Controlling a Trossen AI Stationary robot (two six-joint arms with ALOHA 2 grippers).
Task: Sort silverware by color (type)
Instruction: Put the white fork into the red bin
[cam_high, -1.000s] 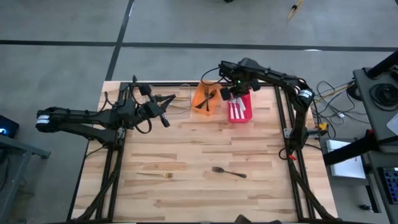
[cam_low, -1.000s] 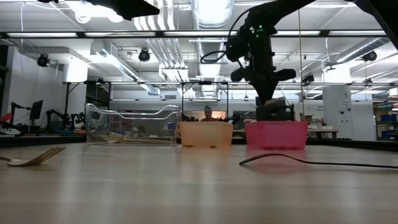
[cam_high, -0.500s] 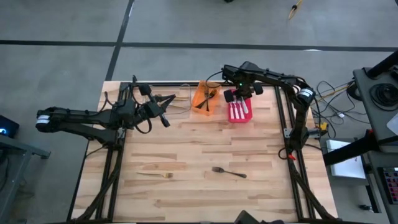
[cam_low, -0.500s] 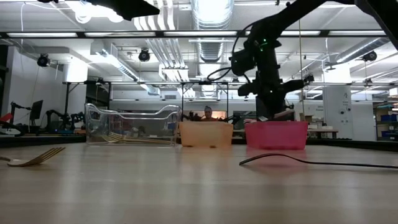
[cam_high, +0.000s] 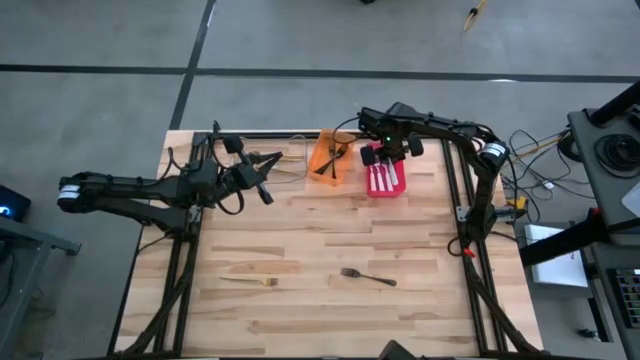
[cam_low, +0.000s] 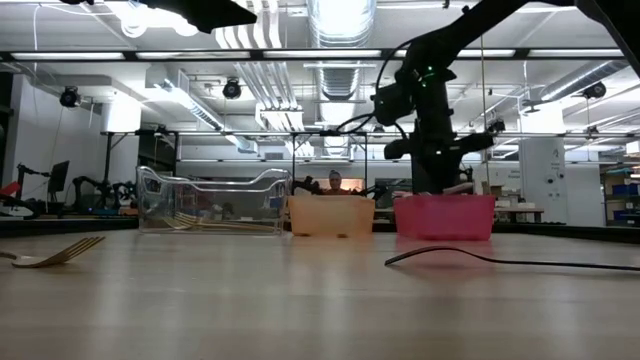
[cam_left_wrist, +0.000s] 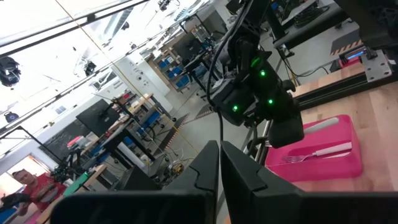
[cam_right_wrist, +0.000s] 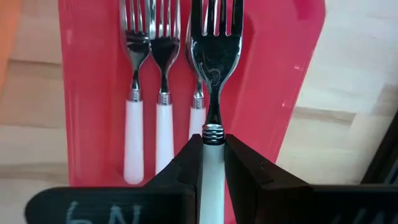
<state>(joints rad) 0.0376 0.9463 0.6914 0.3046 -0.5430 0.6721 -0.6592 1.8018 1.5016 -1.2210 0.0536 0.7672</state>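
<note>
a silver fork (cam_right_wrist: 214, 56) is pinched by its pale handle in the right gripper (cam_right_wrist: 212, 163), hung right over the red bin (cam_right_wrist: 87, 93), lined up lengthwise with three forks (cam_right_wrist: 163, 68) inside.

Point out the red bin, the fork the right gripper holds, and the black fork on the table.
red bin (cam_right_wrist: 292, 74), right wrist view, bare floor.
held fork (cam_right_wrist: 214, 53), right wrist view, tines.
black fork (cam_high: 368, 276), high view, handle.
</note>
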